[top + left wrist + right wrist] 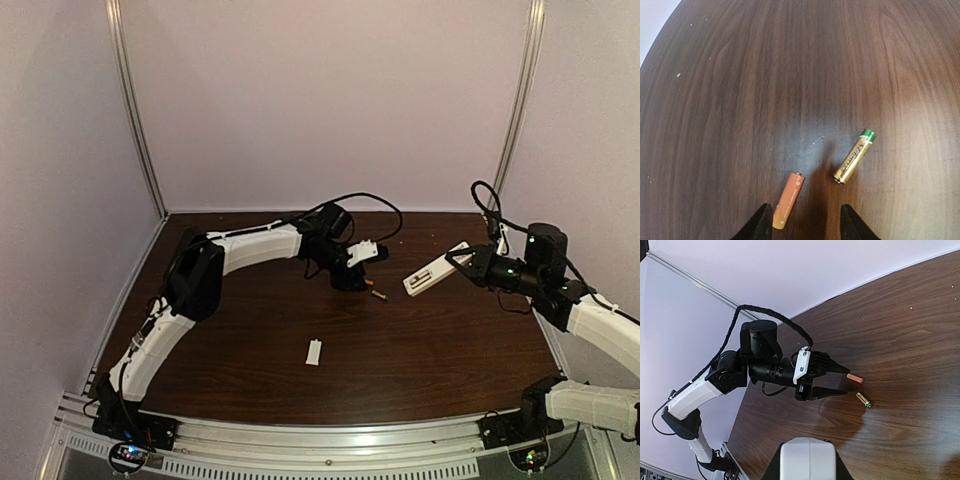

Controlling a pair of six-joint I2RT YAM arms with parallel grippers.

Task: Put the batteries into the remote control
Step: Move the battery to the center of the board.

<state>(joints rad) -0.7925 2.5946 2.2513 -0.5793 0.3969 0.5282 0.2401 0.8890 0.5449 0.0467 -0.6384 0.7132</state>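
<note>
Two batteries lie apart on the dark wood table: an orange one [788,200] and a gold one with a green end [855,156]. My left gripper [806,226] hangs open just over them, and the orange battery's near end sits beside its left fingertip [761,223]. Nothing is between the jaws. From above, both batteries [378,294] show just right of the left gripper [358,272]. The white remote control [432,272] is lifted off the table, with my right gripper [466,260] shut on its far end. In the right wrist view the remote control [807,459] fills the bottom edge.
A small white cover plate [314,351] lies alone nearer the front of the table. The left arm [755,370] reaches in from the front left corner. Pale walls and metal rails close off the table's back and sides.
</note>
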